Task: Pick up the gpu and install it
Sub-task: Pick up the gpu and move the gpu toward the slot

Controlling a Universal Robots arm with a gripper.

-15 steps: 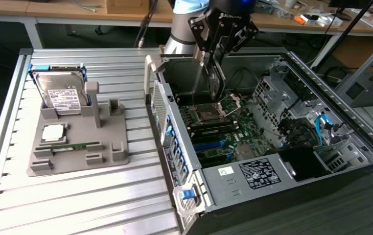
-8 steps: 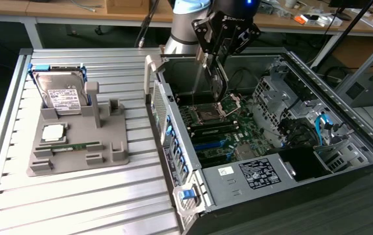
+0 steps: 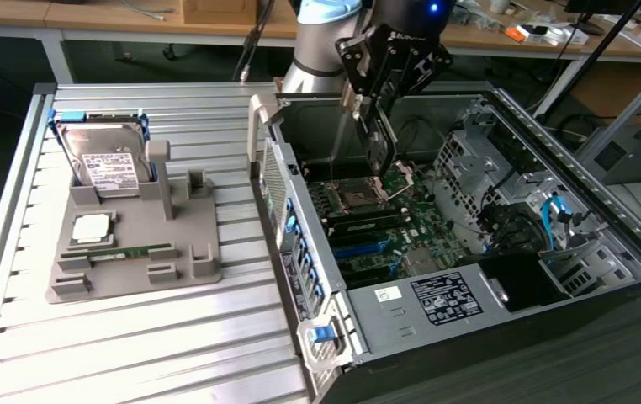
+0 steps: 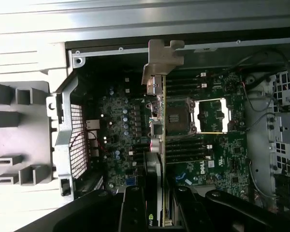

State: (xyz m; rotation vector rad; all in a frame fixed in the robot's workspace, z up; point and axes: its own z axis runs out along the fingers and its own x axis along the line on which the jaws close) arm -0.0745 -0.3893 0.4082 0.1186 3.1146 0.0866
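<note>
The ribbed metal surface bore an open steel computer case, laid on its side. Within it the dark green motherboard lay flat. Above the board, the pincer was clamped on the gpu, a thin dark card held edge-on, inside the case (apparently clear of the board). Its bent silvery bracket faced a long side wall. In my judgement, sound practice was a plumb card, bracket lined to the rear opening, no twist.

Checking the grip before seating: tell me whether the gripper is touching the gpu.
Touching. In the wrist view the gripper clamps the gpu edge-on, carried above the motherboard.
</note>
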